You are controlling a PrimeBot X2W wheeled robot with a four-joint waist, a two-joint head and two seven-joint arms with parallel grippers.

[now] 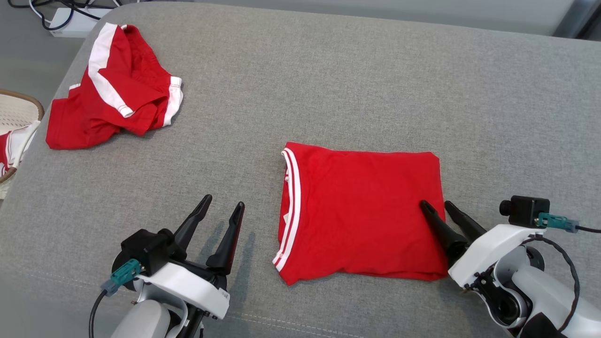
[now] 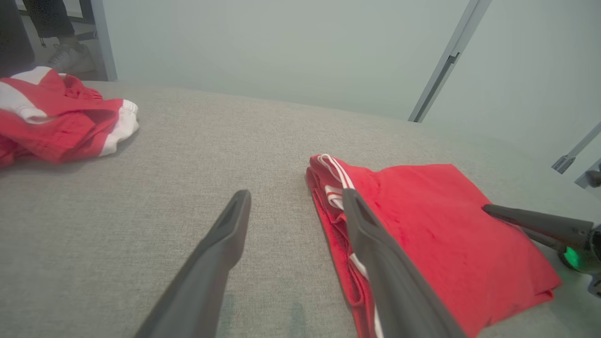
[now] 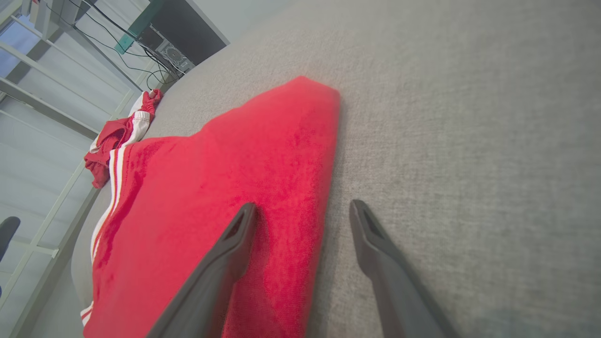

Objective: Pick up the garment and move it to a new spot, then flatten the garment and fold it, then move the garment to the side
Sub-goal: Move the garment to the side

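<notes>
Folded and flat at the middle of the grey surface [image 1: 328, 84], the red garment [image 1: 361, 211]; straddling its right edge, spread wide and empty, the right gripper [image 1: 436, 203], nearer than the left gripper [image 1: 224, 201], equally spread and empty, beside the striped left side.

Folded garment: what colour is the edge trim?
White stripes on the red garment; head view shows best.
</notes>
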